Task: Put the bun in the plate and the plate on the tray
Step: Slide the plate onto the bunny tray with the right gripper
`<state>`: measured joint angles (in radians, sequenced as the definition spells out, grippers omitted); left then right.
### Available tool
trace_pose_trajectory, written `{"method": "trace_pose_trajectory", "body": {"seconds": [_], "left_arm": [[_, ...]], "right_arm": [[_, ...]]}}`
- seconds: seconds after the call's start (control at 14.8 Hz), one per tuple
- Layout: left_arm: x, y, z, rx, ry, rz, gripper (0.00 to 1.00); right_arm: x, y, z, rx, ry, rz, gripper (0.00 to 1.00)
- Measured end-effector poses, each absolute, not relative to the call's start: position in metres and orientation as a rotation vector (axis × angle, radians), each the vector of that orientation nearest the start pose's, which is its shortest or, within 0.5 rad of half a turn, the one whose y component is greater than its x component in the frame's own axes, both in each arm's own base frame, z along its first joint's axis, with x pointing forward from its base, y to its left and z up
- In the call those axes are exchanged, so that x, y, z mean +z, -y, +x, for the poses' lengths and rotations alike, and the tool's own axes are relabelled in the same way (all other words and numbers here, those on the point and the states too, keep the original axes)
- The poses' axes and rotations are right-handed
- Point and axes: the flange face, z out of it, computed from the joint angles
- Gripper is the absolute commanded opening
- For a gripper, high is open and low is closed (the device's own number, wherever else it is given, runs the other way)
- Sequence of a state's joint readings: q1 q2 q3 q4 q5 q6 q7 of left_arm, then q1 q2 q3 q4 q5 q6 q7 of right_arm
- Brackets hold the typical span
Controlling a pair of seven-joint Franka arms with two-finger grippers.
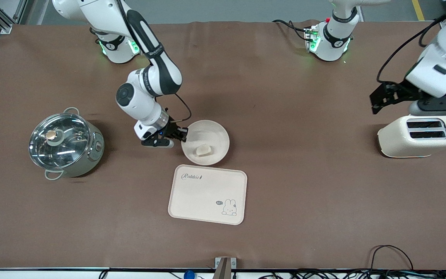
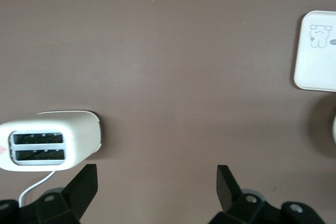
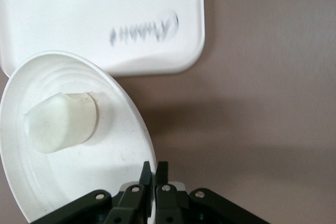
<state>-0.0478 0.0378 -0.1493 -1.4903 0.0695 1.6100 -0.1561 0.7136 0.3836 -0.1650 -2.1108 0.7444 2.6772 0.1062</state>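
Note:
The bun [image 1: 203, 150] lies inside the round cream plate [image 1: 207, 126], which is held up over mid-table. My right gripper [image 1: 183, 134] is shut on the plate's rim at the edge toward the right arm's end of the table. In the right wrist view the fingertips [image 3: 149, 170] pinch the plate [image 3: 63, 187] rim, one inside and one outside, with the bun [image 3: 60, 121] a little way off. The rabbit tray [image 1: 203, 193] lies bare just nearer to the front camera than the plate, also seen as the tray [image 3: 105, 14]. My left gripper [image 1: 376, 101] waits open and bare above the table beside the toaster.
A cream toaster [image 1: 418, 135] stands at the left arm's end of the table, seen too as the toaster [image 2: 47, 140]. A steel pot with a glass lid [image 1: 65, 144] stands at the right arm's end. Brown table shows between the left gripper [image 2: 156, 174] fingers.

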Motion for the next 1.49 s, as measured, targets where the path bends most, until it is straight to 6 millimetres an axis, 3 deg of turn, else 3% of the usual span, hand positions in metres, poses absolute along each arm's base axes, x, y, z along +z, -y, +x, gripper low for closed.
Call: {"method": "trace_pose_trajectory", "body": {"seconds": [0.14, 0.27, 0.54, 0.81, 1.15, 1.49], "left_arm": [[0.635, 0.094, 0.555, -0.154, -0.052, -3.114, 1.00], [0.627, 0.095, 0.547, -0.154, -0.054, -3.122, 1.00], [0.627, 0.093, 0.547, -0.186, -0.048, -3.136, 1.00], [0.638, 0.077, 0.552, -0.227, -0.097, -3.171, 1.00], [0.645, 0.073, 0.560, -0.248, -0.097, -3.175, 1.00], [0.643, 0.073, 0.561, -0.230, -0.095, -3.176, 1.00]], "right_arm": [[0.262, -0.292, 0.538, -0.143, -0.293, -2.705, 0.00], [0.260, -0.300, 0.560, -0.168, -0.329, -2.671, 0.00], [0.229, -0.307, 0.613, -0.216, -0.390, -2.643, 0.00], [0.209, -0.292, 0.650, -0.253, -0.430, -2.632, 0.00], [0.179, -0.292, 0.652, -0.217, -0.417, -2.658, 0.00], [0.178, -0.298, 0.651, -0.215, -0.399, -2.657, 0.02]]}}
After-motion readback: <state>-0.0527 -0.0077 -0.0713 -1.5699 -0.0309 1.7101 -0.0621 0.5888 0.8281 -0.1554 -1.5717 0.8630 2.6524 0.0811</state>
